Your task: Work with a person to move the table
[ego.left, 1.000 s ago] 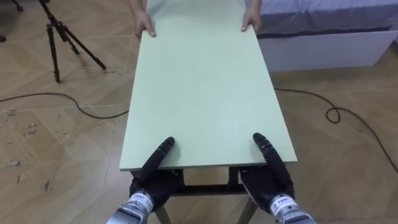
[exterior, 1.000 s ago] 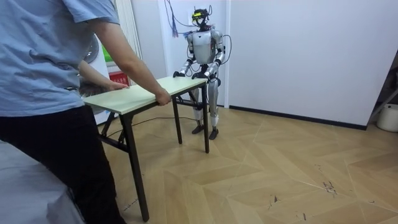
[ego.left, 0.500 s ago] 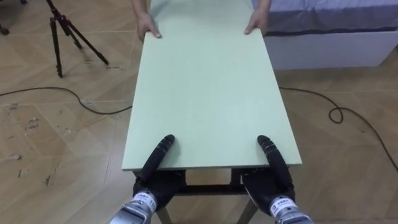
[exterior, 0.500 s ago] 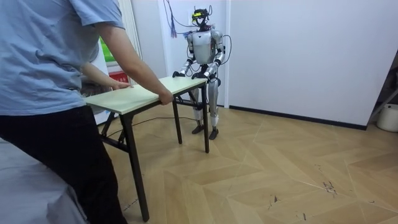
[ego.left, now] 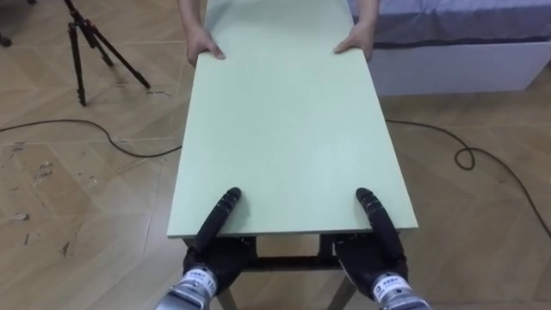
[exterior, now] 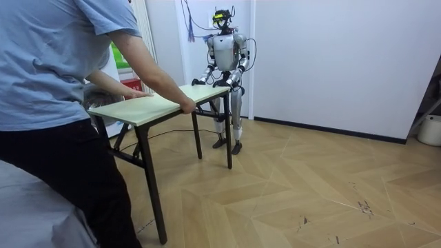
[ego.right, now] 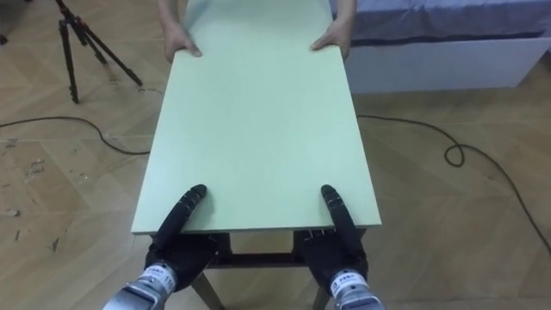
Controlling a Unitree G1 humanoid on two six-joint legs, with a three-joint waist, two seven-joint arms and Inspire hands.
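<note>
Left hand [ego.left: 210,254] and right hand [ego.left: 373,251] grip table [ego.left: 284,129] edge.

**A bare room: light brown wooden parquet floor [exterior: 310,179] and a smooth white wall [exterior: 331,55].**

The parquet is laid in a herringbone pattern and shows pale scuffs and specks in places. It meets the wall at a dark skirting board [exterior: 324,129], and the light is even, with a soft sheen on the wood near the wall. In the eye views a black three-legged tripod [ego.left: 77,65] stands on the floor at upper left. At upper right is a low bed with a white base [ego.left: 456,67] under a grey-blue cover [ego.left: 465,19]. At the room view's right edge a white rounded container [exterior: 431,129] sits on the floor by the wall.
</note>
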